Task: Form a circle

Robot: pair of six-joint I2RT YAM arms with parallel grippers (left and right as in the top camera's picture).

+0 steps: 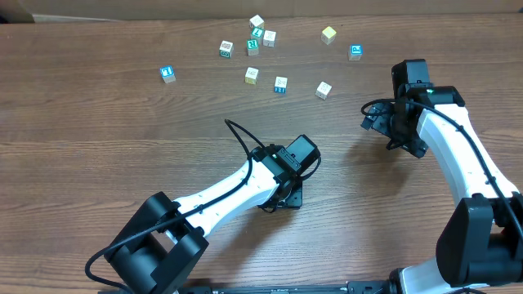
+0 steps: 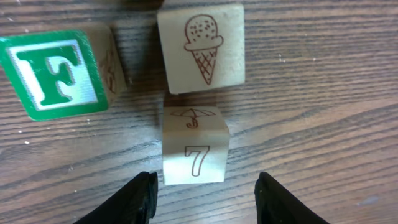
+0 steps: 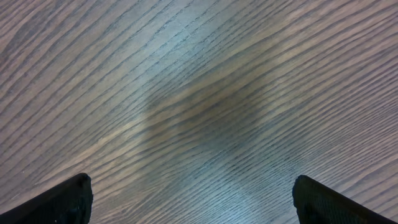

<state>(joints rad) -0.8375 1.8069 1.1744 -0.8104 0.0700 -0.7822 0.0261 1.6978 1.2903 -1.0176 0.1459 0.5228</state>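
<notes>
**Item:** circle of alphabet cubes. Unfinished, and early by the look of it.

**Located:** a cluster of three cubes sits close together on the wood surface, just ahead of the left tool. No closed ring shows. The left arm hides this spot from overhead, so further cubes may sit out of frame.

**Left to do:** some eleven loose cubes lie scattered along the far side of the surface, well apart from the cluster.

**Left tool:** fingers apart, with the near cube just ahead of the gap and untouched.

**Right tool**: fingers wide apart over bare wood, holding nothing.

**Legible marks:**
- Green cube: letter "F" in a green border.
- Middle cube: ice-cream cone drawing.
- Near cube: numeral "7", with an umbrella on the adjoining face.
- Loose cubes: faces too small to read.
</notes>
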